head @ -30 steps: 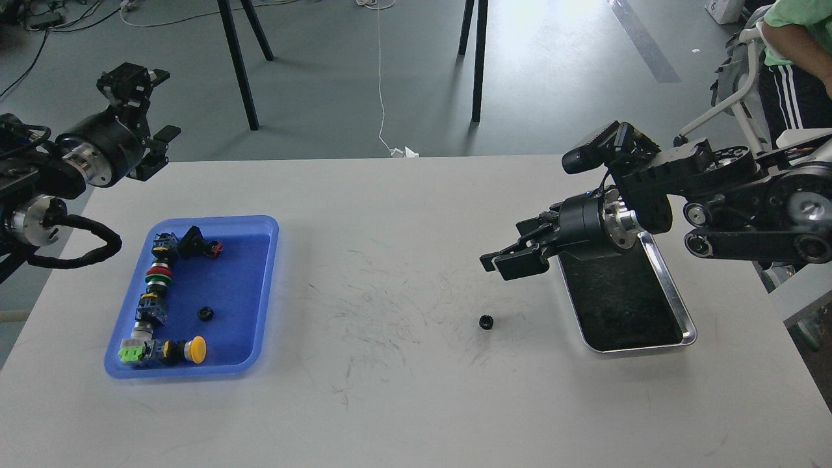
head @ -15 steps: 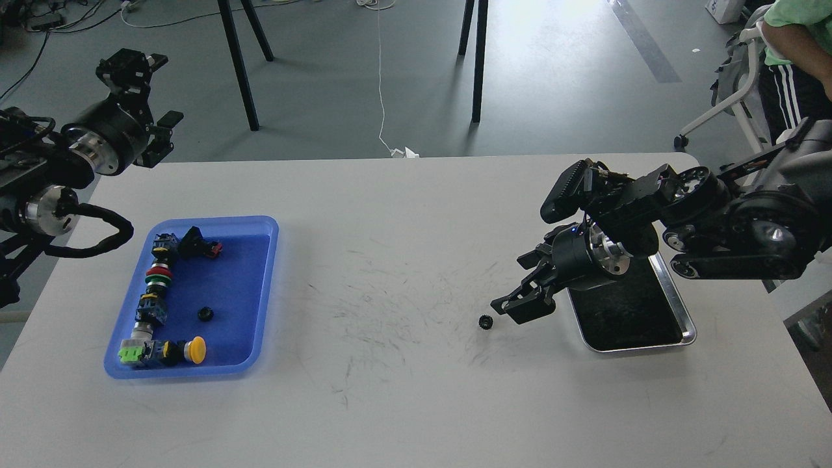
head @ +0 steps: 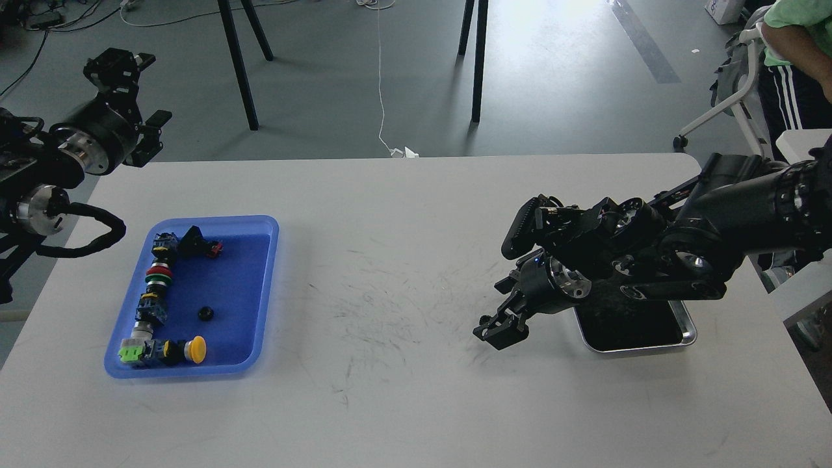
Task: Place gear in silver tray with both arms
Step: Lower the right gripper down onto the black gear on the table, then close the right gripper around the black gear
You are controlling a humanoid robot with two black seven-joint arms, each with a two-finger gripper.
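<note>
The silver tray (head: 640,350) lies at the table's right, its far part covered by my right arm. My right gripper (head: 494,333) is down at the table just left of the tray's near left corner, fingers pointing down and left. They are dark and bunched, so whether they are open or shut does not show, and a small black gear shows at their tips. A small black gear (head: 205,313) rests in the blue tray (head: 266,286) at the left. My left gripper (head: 155,88) hangs open and empty above the table's far left corner.
Several coloured push-button switches line the blue tray's left side (head: 156,296). A person in a green shirt (head: 796,26) and a wheeled frame stand beyond the far right corner. Black stand legs (head: 237,65) rise behind the table.
My right gripper dropped and moved left, from above the silver tray onto the spot where a small black gear lay on the table; that gear still shows at the fingertips. The left arm drew back slightly.
</note>
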